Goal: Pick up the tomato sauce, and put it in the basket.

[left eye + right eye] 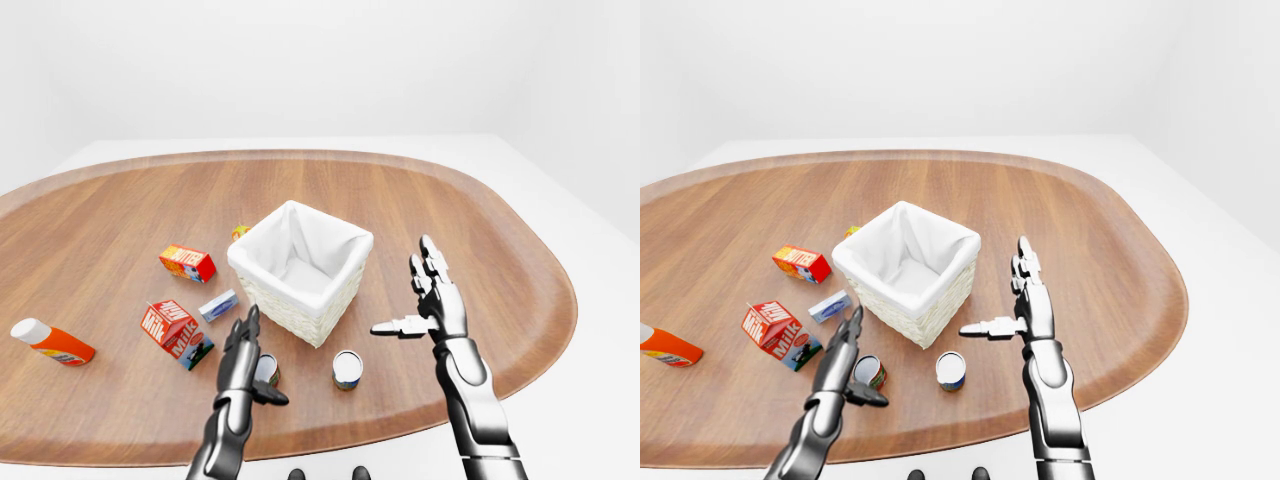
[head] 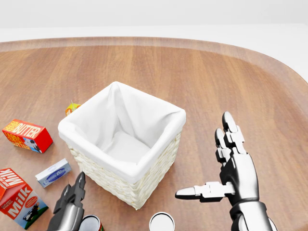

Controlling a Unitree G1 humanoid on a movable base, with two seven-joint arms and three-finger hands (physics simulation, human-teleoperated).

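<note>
The tomato sauce, a small can with a red label, stands upright on the wooden table below the basket in the left-eye view. My left hand is open right beside the can, fingers pointing up along its left side and thumb under it, not closed round it. The head view shows only the can's top at the bottom edge. The wicker basket with a white liner stands mid-table with nothing in it. To the right of the basket my right hand is held open, thumb pointing left, holding nothing.
A second can with a blue-and-white label stands between the two hands. Left of the basket lie a red butter box, a milk carton and a small blue box. An orange bottle lies far left.
</note>
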